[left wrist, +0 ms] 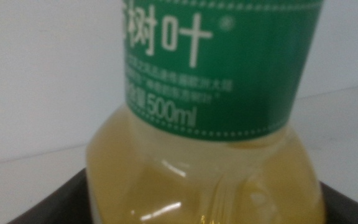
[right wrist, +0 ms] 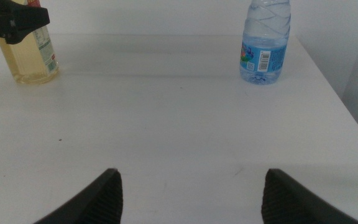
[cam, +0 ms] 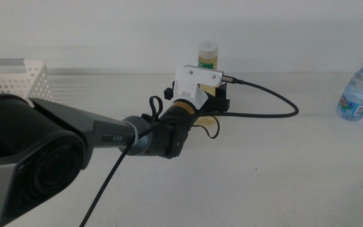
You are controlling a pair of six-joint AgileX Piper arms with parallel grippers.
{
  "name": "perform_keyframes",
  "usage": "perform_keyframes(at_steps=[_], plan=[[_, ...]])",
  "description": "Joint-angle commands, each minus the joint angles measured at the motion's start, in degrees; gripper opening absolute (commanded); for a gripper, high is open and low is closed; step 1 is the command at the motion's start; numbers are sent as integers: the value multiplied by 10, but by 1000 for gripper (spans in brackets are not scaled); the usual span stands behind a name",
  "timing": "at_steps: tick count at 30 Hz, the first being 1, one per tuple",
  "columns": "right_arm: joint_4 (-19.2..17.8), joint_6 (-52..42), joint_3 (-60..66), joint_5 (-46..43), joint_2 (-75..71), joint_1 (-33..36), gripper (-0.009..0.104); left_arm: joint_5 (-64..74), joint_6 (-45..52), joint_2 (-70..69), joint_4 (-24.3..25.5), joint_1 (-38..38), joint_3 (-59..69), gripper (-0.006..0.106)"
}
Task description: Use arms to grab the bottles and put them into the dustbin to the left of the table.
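Observation:
A clear bottle of pale yellow liquid [cam: 208, 55] stands upright at the back middle of the table [cam: 282, 170]; its white cap, yellow neck and green band show above the left arm's white mount. My left gripper [cam: 204, 94] is open, one jaw at each side of this bottle [left wrist: 210, 74], which fills the left wrist view. In the right wrist view a black finger of the left gripper [right wrist: 11, 22] crosses the yellow bottle [right wrist: 30, 59]. A blue-labelled water bottle [cam: 360, 85] stands at the far right. My right gripper [right wrist: 191, 186] hovers open over bare table, well short of the water bottle [right wrist: 265, 43].
The white perforated dustbin [cam: 11, 79] sits at the far left, behind the left arm's bulky dark link. A thick black cable [cam: 263, 113] loops over the table to the right of the left gripper. The table's right edge lies just past the water bottle.

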Motion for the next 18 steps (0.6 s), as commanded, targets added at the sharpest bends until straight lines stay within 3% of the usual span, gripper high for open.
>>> perform_keyframes(at_steps=[1,7,10,13,18], plan=[[-3,-7,-5,-42,-15,-3,59,-48,-2,-23,-6,6,-30,90],[-3,-7,-5,-42,-15,-3,59,-54,-4,-1,-2,9,-56,86],[-3,-7,-5,-42,-15,-3,59,-60,-4,-1,-2,9,-56,76],[-3,-7,-5,-42,-15,-3,59,-57,-4,-1,0,9,-56,59],[-3,-7,-5,-42,-15,-3,59,-42,-4,-5,4,9,-56,15]])
